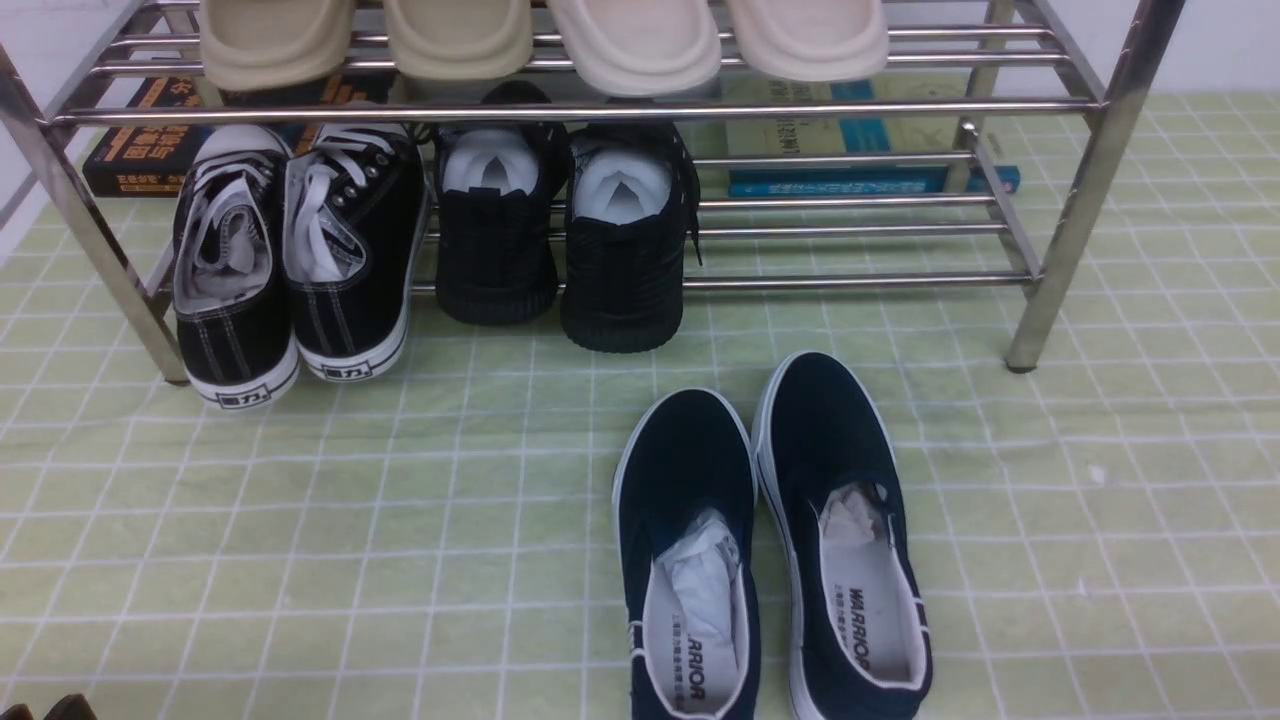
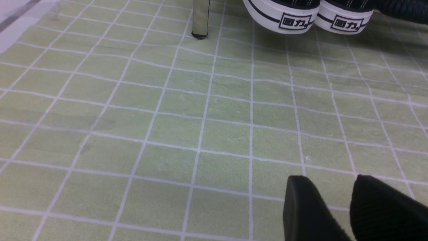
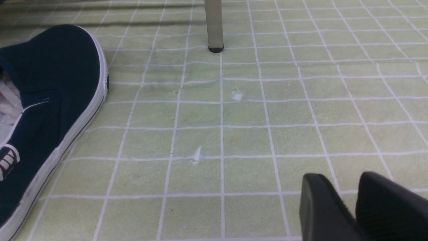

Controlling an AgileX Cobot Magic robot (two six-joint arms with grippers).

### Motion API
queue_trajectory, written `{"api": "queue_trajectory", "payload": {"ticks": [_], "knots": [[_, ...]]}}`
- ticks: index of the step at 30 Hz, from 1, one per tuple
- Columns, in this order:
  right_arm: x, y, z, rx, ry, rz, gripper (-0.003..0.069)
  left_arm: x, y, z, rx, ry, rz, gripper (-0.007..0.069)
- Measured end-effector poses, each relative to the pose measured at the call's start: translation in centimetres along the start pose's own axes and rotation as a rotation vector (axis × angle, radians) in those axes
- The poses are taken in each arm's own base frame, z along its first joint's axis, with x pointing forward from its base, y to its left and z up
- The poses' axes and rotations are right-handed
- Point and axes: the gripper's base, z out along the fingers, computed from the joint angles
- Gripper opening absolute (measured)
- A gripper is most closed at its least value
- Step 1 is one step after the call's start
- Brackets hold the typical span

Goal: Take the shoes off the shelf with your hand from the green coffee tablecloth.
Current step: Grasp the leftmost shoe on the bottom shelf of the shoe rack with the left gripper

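The shoes, black canvas lace-up sneakers [image 1: 290,260] with white laces and soles, stand on the lower tier of the steel shelf [image 1: 1075,200] at its left end, heels toward me. Their white heels [image 2: 311,16] show in the left wrist view, beyond the shelf leg [image 2: 200,20]. My left gripper [image 2: 331,184] hovers low over the green grid tablecloth [image 2: 167,117], well short of the sneakers, part open with its tips a narrow gap apart, and holds nothing. Its edge shows in the front view [image 1: 45,708]. My right gripper [image 3: 341,182] is the same, over the cloth and empty.
All-black knit sneakers [image 1: 560,240] stand on the lower tier beside the canvas pair. Beige slippers [image 1: 540,35] line the top tier. Navy slip-ons [image 1: 770,540] lie on the cloth in front of the shelf; one [image 3: 43,113] is near my right gripper. Books [image 1: 850,150] lie behind.
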Motion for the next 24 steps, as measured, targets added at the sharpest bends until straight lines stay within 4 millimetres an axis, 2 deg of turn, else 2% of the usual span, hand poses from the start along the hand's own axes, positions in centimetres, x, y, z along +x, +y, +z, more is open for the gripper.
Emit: {"api": "queue_trajectory", "payload": {"ticks": [8,10,14,16,17,20,24], "knots": [[0.0,0.0,0.0,0.0,0.0,0.0,0.0206,0.0,0.0,0.0,0.002,0.001,-0.023,0.0241],[0.0,0.0,0.0,0.0,0.0,0.0,0.0208,0.1,-0.3,0.0,0.027,0.008,-0.161,0.0241],[0.0,0.0,0.0,0.0,0.0,0.0,0.0214,0.1,-0.9,0.0,0.094,0.039,-0.557,0.0241],[0.0,0.0,0.0,0.0,0.0,0.0,0.0216,0.1,-1.0,-0.1,0.107,0.049,-0.651,0.0241],[0.0,0.0,0.0,0.0,0.0,0.0,0.0217,0.1,-1.2,-0.1,0.119,0.061,-0.762,0.0241],[0.0,0.0,0.0,0.0,0.0,0.0,0.0219,0.1,-1.3,-0.1,0.126,0.073,-0.862,0.0241],[0.0,0.0,0.0,0.0,0.0,0.0,0.0226,0.1,-1.3,-0.1,0.125,0.075,-0.89,0.0241]]}}
